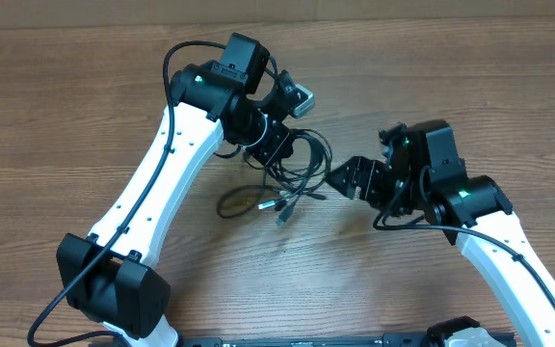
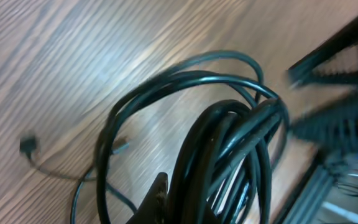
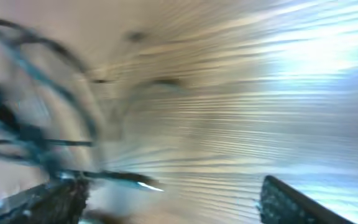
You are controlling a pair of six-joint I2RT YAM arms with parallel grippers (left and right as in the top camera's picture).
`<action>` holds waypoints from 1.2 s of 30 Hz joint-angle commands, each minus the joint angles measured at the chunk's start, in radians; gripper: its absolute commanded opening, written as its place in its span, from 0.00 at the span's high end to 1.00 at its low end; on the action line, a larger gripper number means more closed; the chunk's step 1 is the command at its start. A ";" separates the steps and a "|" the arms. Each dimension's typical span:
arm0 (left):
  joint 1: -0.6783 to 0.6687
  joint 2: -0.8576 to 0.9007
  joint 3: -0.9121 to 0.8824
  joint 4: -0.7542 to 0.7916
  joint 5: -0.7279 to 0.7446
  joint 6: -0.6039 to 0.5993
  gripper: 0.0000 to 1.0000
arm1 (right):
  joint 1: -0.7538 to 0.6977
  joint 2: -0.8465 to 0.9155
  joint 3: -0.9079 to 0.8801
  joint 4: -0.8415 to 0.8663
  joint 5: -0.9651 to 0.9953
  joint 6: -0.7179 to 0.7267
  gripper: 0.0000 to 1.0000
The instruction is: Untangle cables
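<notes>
L gripper (image 1: 279, 152) is seen closed on the cables (image 1: 302, 172). In the L wrist view the thick bunch is pressed beside one finger (image 2: 156, 198) & is held above the table (image 1: 66, 96). Loose loops & silvery plug tips (image 1: 279, 206) are seen hanging above the wood. R gripper (image 1: 341, 178) is held wide open just beside the bunch, w/ nothing gripped. The R wrist view is v. blurred.

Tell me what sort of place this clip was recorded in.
Probably a robotics lab bench: a wood-grain table, a left arm and right arm in white and black, and tangled black cables between them.
</notes>
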 commanded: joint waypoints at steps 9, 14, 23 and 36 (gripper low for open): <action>0.008 -0.027 0.026 -0.167 0.194 0.319 0.94 | -0.002 -0.003 0.002 -0.025 0.274 0.009 0.10; 0.008 -0.029 0.026 -0.213 0.288 0.442 0.96 | -0.002 -0.003 0.002 0.069 0.066 0.003 0.10; 0.008 -0.029 0.026 -0.278 0.375 0.568 0.96 | -0.002 -0.002 0.002 0.156 -0.109 0.001 0.13; 0.008 -0.028 0.026 -0.241 0.402 0.579 0.96 | -0.001 0.011 0.002 0.082 -0.222 0.002 0.89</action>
